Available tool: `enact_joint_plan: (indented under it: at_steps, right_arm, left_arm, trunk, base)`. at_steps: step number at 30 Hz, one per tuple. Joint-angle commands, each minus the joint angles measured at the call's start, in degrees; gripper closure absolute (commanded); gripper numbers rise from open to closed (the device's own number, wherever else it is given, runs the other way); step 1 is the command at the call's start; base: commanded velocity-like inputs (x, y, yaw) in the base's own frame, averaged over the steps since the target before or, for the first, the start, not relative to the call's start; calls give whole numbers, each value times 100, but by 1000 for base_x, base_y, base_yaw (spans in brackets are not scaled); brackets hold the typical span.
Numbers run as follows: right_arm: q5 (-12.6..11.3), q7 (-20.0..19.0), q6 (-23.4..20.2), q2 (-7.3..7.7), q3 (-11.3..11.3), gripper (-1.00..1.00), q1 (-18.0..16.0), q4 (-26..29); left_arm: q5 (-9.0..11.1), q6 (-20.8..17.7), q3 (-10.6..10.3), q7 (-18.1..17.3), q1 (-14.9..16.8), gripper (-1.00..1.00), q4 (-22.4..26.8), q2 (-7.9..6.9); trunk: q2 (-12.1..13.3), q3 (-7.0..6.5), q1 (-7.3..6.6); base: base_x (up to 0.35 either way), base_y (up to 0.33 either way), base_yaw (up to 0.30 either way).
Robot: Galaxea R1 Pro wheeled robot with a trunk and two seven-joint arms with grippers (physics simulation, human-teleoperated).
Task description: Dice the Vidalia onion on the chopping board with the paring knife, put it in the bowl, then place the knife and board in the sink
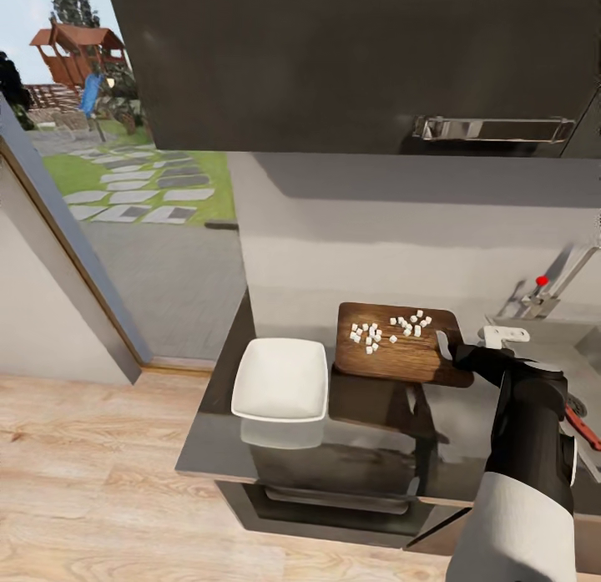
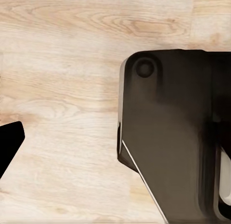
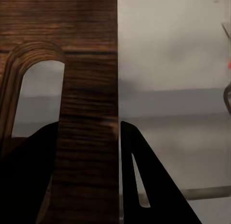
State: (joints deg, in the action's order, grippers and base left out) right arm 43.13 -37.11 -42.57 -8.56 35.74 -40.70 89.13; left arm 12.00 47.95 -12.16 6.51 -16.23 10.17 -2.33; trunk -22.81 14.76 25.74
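Note:
The dark wooden chopping board (image 1: pixel 399 346) hovers above the glossy grey countertop (image 1: pixel 213 448) and casts a shadow on it. Several whitish bits of diced onion (image 1: pixel 392 327) lie on its top. My right gripper (image 1: pixel 448 348) is shut on the board's right end; in the right wrist view its fingers (image 3: pixel 139 176) clamp the wooden strip (image 3: pixel 89 89) beside the slot handle. The white squarish bowl (image 1: pixel 280 380) stands empty on the counter just left of the board. A red-orange knife handle (image 1: pixel 583 427) pokes out behind my right forearm. My left gripper's fingertip (image 2: pixel 10 139) hangs over wooden floor, jaws spread.
The sink's edge (image 1: pixel 588 344) and its chrome tap with a red knob (image 1: pixel 542 280) are at the far right. A dark wall cabinet (image 1: pixel 351 60) hangs overhead. A glass door to the garden is on the left. My dark base (image 2: pixel 168 132) is beside the left gripper.

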Motion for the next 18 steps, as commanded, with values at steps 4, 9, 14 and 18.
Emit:
enact_joint_plan:
  at_steps: [4, 9, 14, 18]
  right_arm:
    - [55, -59, -6, -5, 12, 100, -8, 8]
    - [55, -59, -6, -6, 12, 100, -8, 8]
    - [55, -59, -6, -6, 12, 100, -8, 7]
    - [55, -59, -6, -6, 12, 100, -8, 7]
  left_arm:
    - [22, 4, -50, 44, -3, -100, -5, 4]
    - [22, 4, -50, 44, -3, -100, -12, 4]
    - [22, 4, -50, 44, -3, -100, -14, 4]
    - [22, 4, -50, 44, -3, -100, -15, 4]
  trunk:
    - [-10, -27, 4]
    - [-10, -72, 4]
    - [-10, -117, 4]
    - [-10, -153, 4]
  base:
    - [0, 112, 0]
    - [0, 278, 0]
    - [0, 281, 0]
    - [0, 90, 0]
